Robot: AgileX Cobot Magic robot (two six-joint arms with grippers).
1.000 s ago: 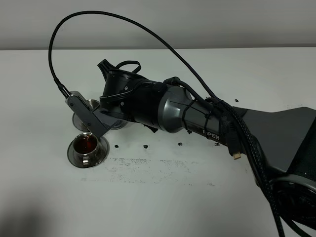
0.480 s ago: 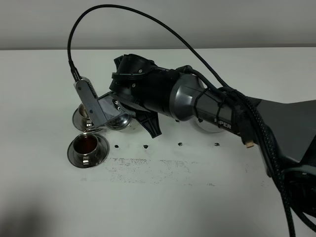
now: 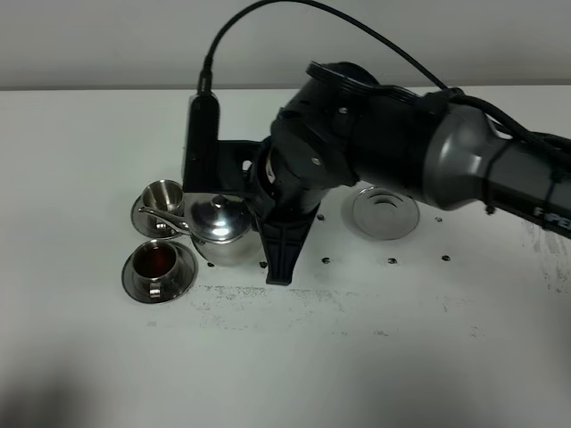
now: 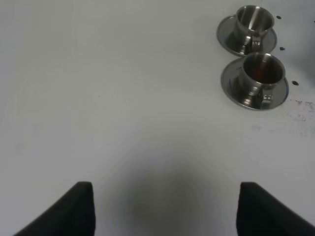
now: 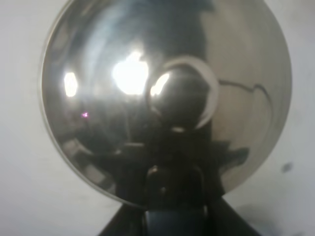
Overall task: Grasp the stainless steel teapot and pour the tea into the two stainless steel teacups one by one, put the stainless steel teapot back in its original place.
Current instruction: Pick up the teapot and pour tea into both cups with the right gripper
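Left of centre in the high view, the stainless steel teapot [image 3: 223,234] stands upright, just beside the two cups. Its thin spout [image 3: 165,217] reaches left over the edge of the rear saucer [image 3: 141,214]. Whether the base touches the white worktop [image 3: 357,357] is hard to call from here. Sweeping in from the right edge comes the right arm [image 3: 393,152], bent down over the pot. And the right fingers [image 5: 172,216] are clamped tight on the pot's handle; that wrist view looks straight down on the domed lid [image 5: 113,93] and its knob [image 5: 179,96].

At lower left, the front teacup [image 3: 157,262] holds dark tea. Just behind it, the rear teacup [image 3: 163,196] looks empty. Right of centre lies the coaster [image 3: 385,212], well apart from the pot.

Over on the other side, the left fingers [image 4: 78,211] are spread wide above bare worktop, gripping nothing, with both cups at the upper right of that view.
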